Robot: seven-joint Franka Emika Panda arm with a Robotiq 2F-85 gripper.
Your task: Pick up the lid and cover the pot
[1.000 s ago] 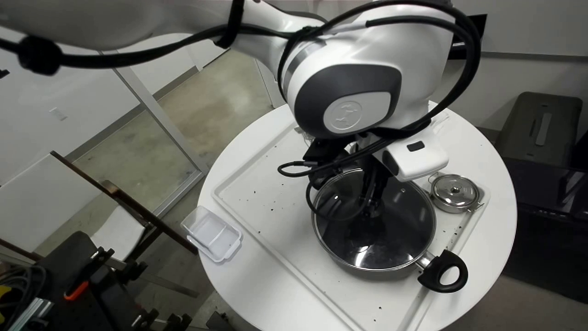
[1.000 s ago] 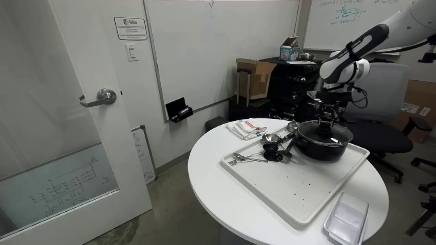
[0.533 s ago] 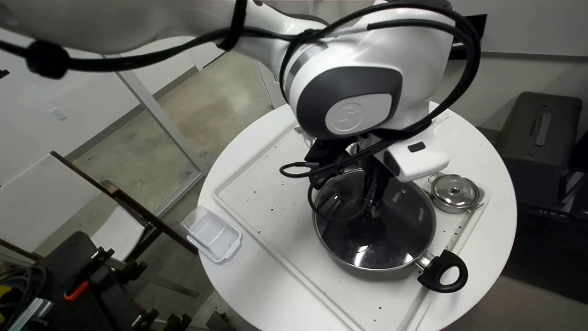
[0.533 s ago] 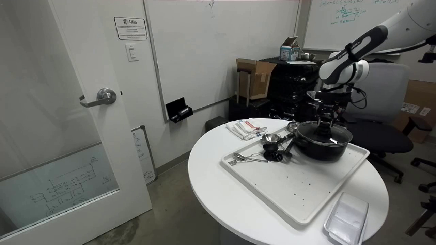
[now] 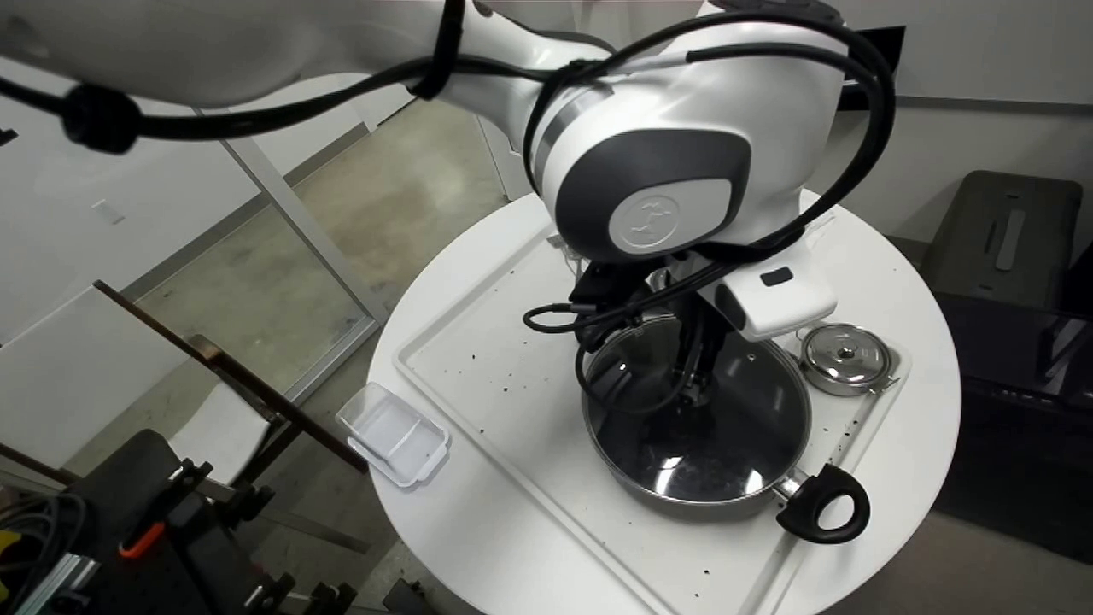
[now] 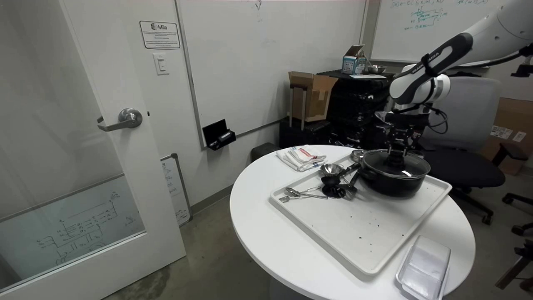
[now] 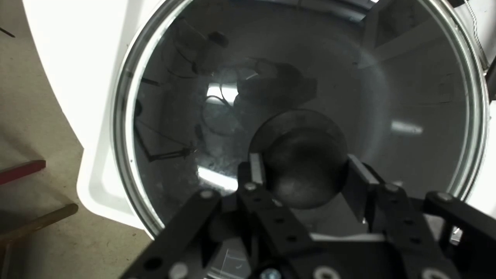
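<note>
The lid, clear glass with a silvery rim, lies level over the black pot in both exterior views (image 5: 751, 436) (image 6: 377, 160). The pot (image 6: 391, 186) stands on a white tray, its black loop handle showing in an exterior view (image 5: 824, 506). The lid's rim lines up with the pot's rim; I cannot tell whether a thin gap is left. In the wrist view my gripper (image 7: 308, 168) has its fingers on both sides of the lid's black knob (image 7: 304, 170), pads against it. The gripper also shows above the lid in an exterior view (image 6: 395, 152).
A small silvery lidded pan (image 5: 845, 357) stands beside the pot on the tray (image 6: 358, 233). Black utensils (image 6: 333, 189) and a small metal bowl (image 6: 332, 168) lie on the pot's other side. A folded cloth (image 6: 300, 158) and a clear plastic container (image 6: 424, 266) are on the table.
The arm has come down slightly. The lid has moved down a little with the gripper. The pot has not moved.
</note>
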